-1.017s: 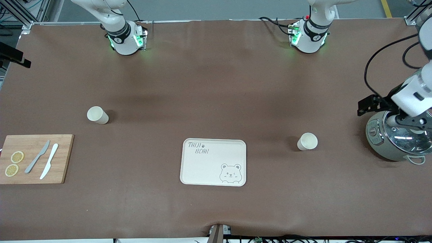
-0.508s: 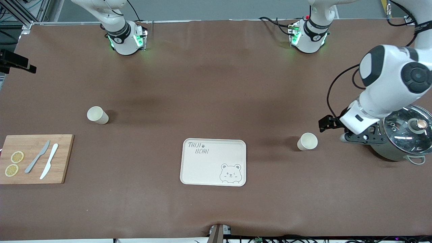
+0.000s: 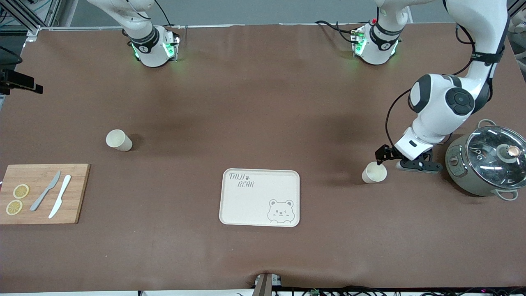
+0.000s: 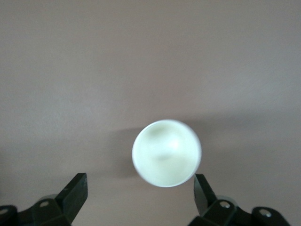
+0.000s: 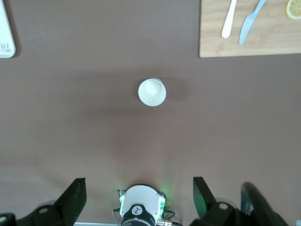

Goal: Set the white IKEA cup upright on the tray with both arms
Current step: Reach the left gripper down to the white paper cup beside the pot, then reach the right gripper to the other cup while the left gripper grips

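Two white cups stand upright on the brown table. One cup (image 3: 374,172) is toward the left arm's end, the other cup (image 3: 119,140) toward the right arm's end. The cream bear tray (image 3: 259,197) lies between them, nearer the front camera, with nothing on it. My left gripper (image 3: 417,166) is still above the first cup, open and empty. In the left wrist view that cup (image 4: 166,153) sits just ahead of the open fingers (image 4: 75,193). My right gripper (image 5: 137,188) is open, high over its own base (image 5: 141,209), and sees the other cup (image 5: 152,92) and a tray corner (image 5: 5,33).
A grey pot with a glass lid (image 3: 487,160) stands close to the left gripper, at the left arm's end. A bamboo cutting board (image 3: 43,193) with two knives and lemon slices lies at the right arm's end; it also shows in the right wrist view (image 5: 249,28).
The left arm has swung from over the pot toward the nearby cup and come down to above it. The cups and the tray have not moved.
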Controlling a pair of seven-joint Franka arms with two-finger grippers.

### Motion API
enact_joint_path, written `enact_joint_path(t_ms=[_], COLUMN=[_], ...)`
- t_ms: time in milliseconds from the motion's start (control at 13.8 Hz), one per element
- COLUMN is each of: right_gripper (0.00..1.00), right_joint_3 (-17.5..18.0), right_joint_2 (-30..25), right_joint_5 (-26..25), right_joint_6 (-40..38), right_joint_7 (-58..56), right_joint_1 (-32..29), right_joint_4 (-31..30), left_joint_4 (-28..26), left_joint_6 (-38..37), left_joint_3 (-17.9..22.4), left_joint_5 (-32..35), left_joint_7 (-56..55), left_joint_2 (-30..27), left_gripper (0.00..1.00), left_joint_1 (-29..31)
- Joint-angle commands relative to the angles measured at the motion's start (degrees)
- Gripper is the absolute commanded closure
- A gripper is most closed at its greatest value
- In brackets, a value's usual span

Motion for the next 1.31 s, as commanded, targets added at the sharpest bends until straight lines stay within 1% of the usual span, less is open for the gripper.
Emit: enact_joint_path(t_ms=[0,145,218,436,508,581,726,872,944,1089,1162,1235], right_gripper=[0.0,0.0,0.0,0.0,0.0,0.0,0.0,0.0,0.0,0.0,0.0,0.0], right_joint_3=[0.7,0.6,0.7,0.8,0.8,0.8,0.8,0.9,0.9,0.9,0.9,0.9], right_joint_2=[1.5,2.0,2.0,2.0,2.0,2.0,2.0,2.0,2.0,2.1,2.1,2.0], right_joint_5=[-0.8,-1.8,-3.9,-4.1,-4.1,-4.1,-4.0,-3.9,-3.9,-3.9,-3.9,-3.8], right_joint_6=[1.8,8.4,11.7,20.4,23.2,26.7,35.6,42.4,45.1,46.2,47.6,51.7], right_joint_7=[-1.3,-1.3,-1.2,-1.3,-1.3,-1.3,-1.3,-1.1,-1.1,-1.1,-1.1,-1.1], right_joint_1=[-1.7,-1.6,-1.6,-2.5,-2.2,-2.2,-2.5,-2.1,-1.9,-1.8,-1.9,-2.0], right_joint_4=[-2.5,-7.0,-9.2,-16.5,-18.7,-21.5,-28.6,-34.7,-36.8,-38.7,-41.0,-43.8], left_joint_4=[0.1,0.3,0.7,1.9,2.2,2.9,3.1,3.7,3.8,3.9,3.9,3.9], left_joint_6=[2.1,3.9,4.1,4.3,4.4,4.4,4.3,4.3,4.3,4.1,4.0,3.9], left_joint_3=[-0.4,-0.4,-0.4,-0.4,-0.4,-0.4,-0.5,-0.5,-0.5,-0.6,-0.8,-1.1], left_joint_5=[0.3,0.2,0.2,0.1,0.1,0.1,0.1,0.0,0.0,0.0,0.0,-0.1], left_joint_7=[2.1,2.1,1.9,1.5,1.5,1.4,1.3,1.2,1.4,1.5,1.5,1.5], left_joint_2=[3.0,5.0,6.0,7.7,8.0,8.5,8.5,8.4,8.2,7.7,7.5,7.1], left_gripper=[0.29,0.29,0.31,0.33,0.38,0.39,0.39,0.37,0.37,0.35,0.34,0.34], left_joint_1=[2.2,2.2,2.1,1.7,1.3,1.3,1.3,1.3,1.3,1.4,1.6,1.8])
